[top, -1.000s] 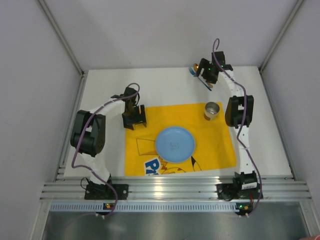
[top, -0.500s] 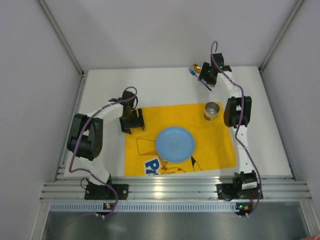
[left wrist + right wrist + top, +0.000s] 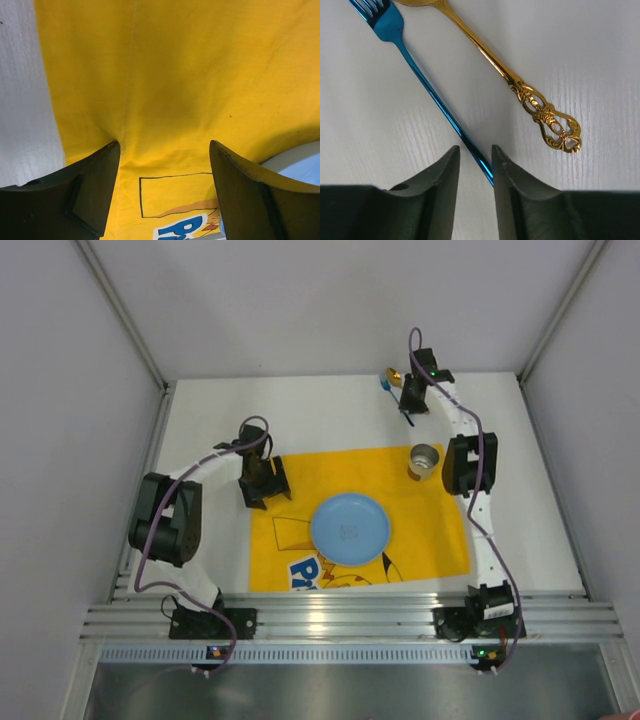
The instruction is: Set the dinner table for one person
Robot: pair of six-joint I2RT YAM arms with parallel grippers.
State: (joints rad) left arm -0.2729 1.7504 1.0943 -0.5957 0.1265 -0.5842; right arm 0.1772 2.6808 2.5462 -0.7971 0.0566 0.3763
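Observation:
On the white dinner table (image 3: 200, 420), at the far right, a blue fork (image 3: 420, 75) and a gold spoon (image 3: 485, 52) lie side by side. My right gripper (image 3: 475, 148) is down over the fork's handle. Its jaws are narrowed around the handle, and a gap remains on the left side. From above, the right gripper (image 3: 408, 400) stands over the fork's handle. My left gripper (image 3: 165, 146) is open and empty, low over the left part of the yellow placemat (image 3: 420, 530). In the top view the left gripper (image 3: 262, 480) sits at the mat's far left corner.
A blue plate (image 3: 350, 527) lies in the middle of the placemat, and its rim (image 3: 300, 160) shows beside my left gripper's right finger. A metal cup (image 3: 424, 461) stands on the mat's far right corner. White walls enclose the table on three sides.
My right gripper has moved a little toward the near side and down onto the fork handle, and its jaws have narrowed a lot. The left gripper has barely moved over the mat, still open.

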